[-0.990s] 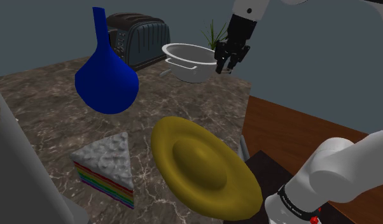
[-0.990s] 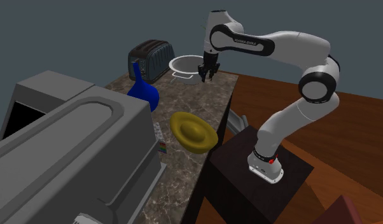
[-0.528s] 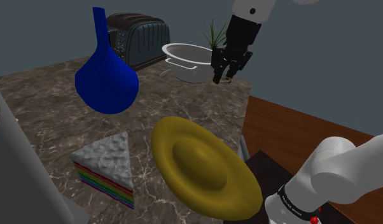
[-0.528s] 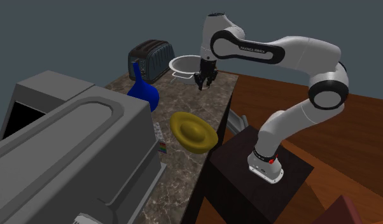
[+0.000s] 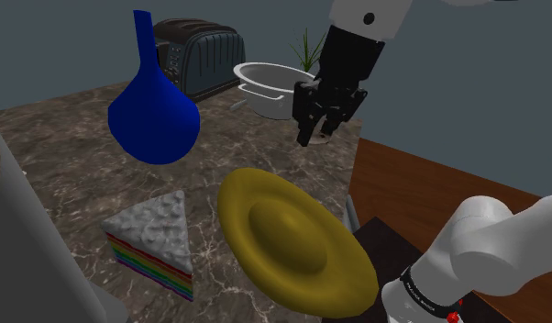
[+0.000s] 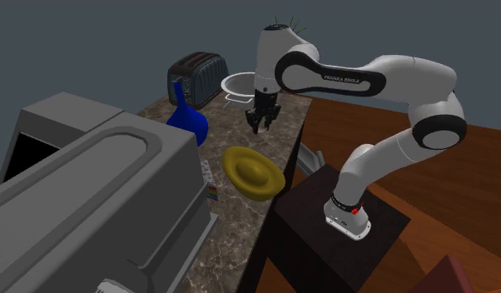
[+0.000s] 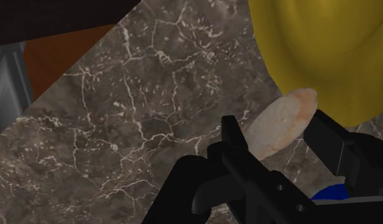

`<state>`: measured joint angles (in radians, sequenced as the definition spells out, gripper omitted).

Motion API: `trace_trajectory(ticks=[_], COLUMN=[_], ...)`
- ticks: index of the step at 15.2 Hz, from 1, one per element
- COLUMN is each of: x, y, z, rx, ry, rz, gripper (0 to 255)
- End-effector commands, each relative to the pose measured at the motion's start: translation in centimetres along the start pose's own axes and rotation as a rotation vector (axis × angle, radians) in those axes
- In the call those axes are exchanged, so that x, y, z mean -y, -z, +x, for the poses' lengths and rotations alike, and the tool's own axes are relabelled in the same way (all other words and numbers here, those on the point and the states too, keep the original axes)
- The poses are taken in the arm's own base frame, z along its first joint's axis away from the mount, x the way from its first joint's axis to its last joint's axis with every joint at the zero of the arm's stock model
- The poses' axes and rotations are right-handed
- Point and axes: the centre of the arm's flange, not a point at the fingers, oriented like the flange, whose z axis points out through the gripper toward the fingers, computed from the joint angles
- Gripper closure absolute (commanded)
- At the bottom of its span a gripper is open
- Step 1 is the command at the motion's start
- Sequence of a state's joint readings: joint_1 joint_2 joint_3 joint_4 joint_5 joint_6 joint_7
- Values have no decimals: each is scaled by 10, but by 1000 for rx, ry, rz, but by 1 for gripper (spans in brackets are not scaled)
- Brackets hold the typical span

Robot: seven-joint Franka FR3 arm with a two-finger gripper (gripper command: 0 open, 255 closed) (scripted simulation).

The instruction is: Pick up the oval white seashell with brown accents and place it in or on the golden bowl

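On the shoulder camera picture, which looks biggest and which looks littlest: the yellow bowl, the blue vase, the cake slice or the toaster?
1. golden bowl, nearest the camera
2. blue vase
3. cake slice and toaster: these look about alike. The toaster stands farther back, partly behind the vase, so I won't rank them.

The worktop was a dark brown marble slab with pale veins. In the shoulder view a golden bowl sat at its edge, at about 5 o'clock from the slab's middle. A cake slice, grey on top with rainbow layers, lay at 9 o'clock from the bowl. A blue long-necked vase stood at 11 o'clock from it, and a white two-handled pot at 12 o'clock. A dark toaster stood just beside the pot, at its 9 o'clock. A big grey appliance took up the near end.
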<state>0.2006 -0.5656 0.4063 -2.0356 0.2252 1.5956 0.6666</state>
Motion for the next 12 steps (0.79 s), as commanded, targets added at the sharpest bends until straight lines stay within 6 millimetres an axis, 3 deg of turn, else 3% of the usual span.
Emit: trace_trajectory(ticks=[1,9,12], x=[17,96,95], y=[1,1,-15], z=[-17,-91,-92], rx=[1,1,1], ry=[-2,-2,-2], rz=[0,0,0], gripper=[255,255,255])
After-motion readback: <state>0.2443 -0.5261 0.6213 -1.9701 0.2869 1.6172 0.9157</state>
